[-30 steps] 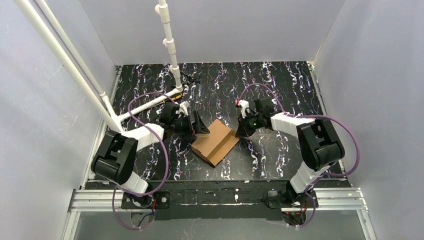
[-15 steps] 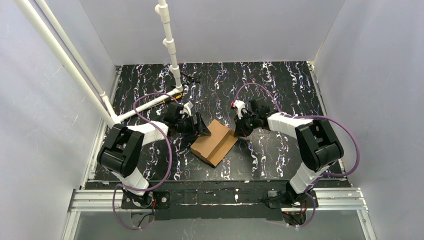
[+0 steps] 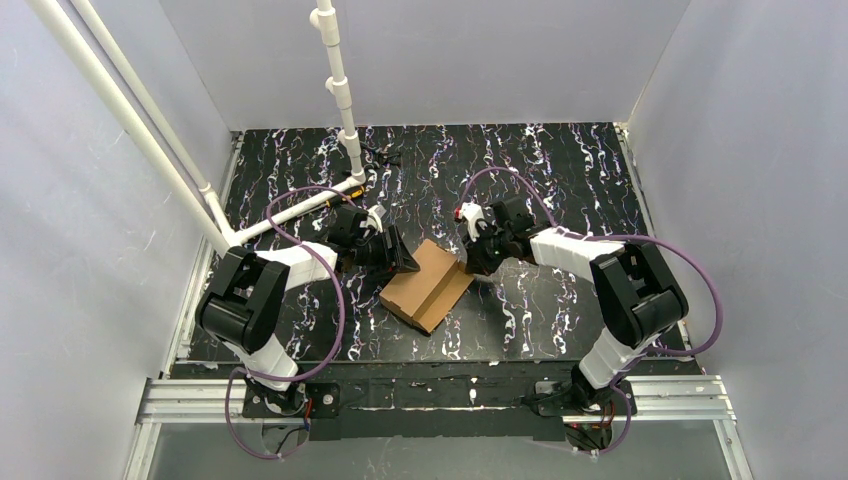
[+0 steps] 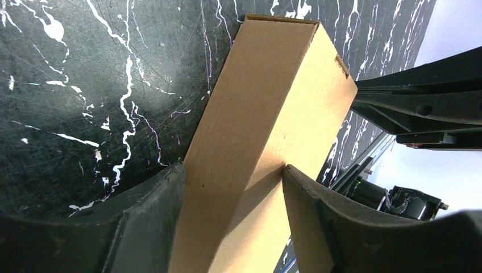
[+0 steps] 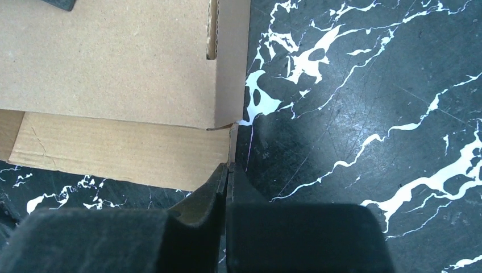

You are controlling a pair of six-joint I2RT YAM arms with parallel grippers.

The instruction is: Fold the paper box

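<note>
The paper box [image 3: 428, 283], plain brown cardboard, lies partly folded in the middle of the black marbled table. My left gripper [image 3: 396, 256] is at its far-left end. In the left wrist view the box [image 4: 267, 114] runs up between the fingers, and both pads [image 4: 153, 216] press its sides with no gap showing. My right gripper [image 3: 470, 262] sits at the box's right corner. Its jaws [image 5: 227, 168] are shut, and a thin upright cardboard edge [image 5: 230, 145] runs into the seam between the tips. A flat flap [image 5: 119, 151] lies beside them.
White pipes [image 3: 345, 90] rise from the table's back left, with a slanted one [image 3: 130, 120] along the left wall. Grey walls enclose the table on three sides. A metal rail [image 3: 430, 395] carries the arm bases at the near edge.
The left gripper's jaws have narrowed onto the box and its elbow has shifted slightly inward. The right gripper has shifted slightly left and away, staying shut at the box's corner.
</note>
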